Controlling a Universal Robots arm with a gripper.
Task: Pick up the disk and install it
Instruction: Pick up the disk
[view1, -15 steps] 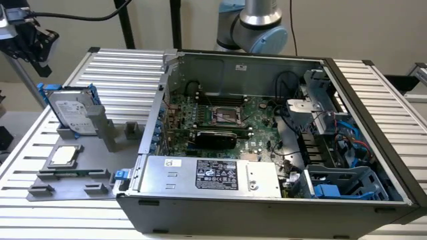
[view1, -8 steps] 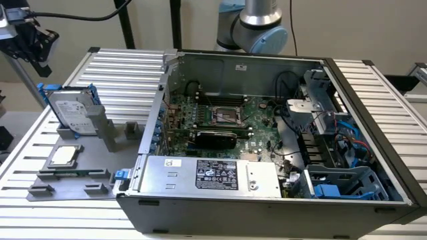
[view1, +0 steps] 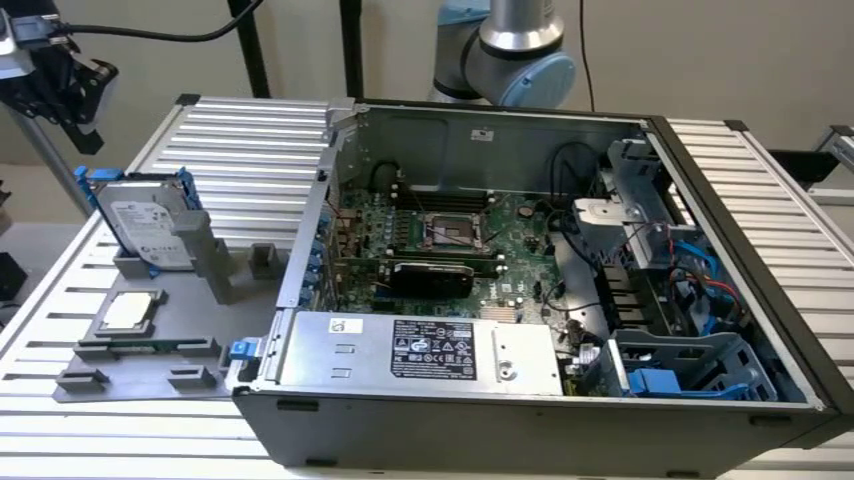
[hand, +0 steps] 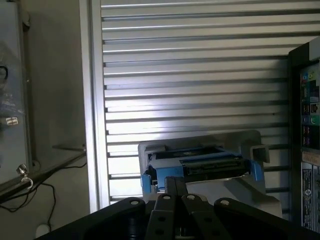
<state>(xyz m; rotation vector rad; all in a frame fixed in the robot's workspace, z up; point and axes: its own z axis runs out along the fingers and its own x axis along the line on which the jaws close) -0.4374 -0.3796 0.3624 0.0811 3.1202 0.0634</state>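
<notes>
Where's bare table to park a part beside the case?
Bare table slats behind the disk, up to the case wall; also along the case at the exterior view's right. Crowded: the grey fixture and the case interior.

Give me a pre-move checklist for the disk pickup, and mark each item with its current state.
1. Disk standing on edge in the grey holder, on the exterior view's left: ok.
2. Blue frame clipped on the disk: ok.
3. Gripper pointed at the disk's upper edge: ok.
4. Disk grasped: not ok, the gripper is apart from it.
5. Computer case open, with its inside exposed: ok.
6. Drive cage in the case free to receive the disk: cannot tell.
</notes>
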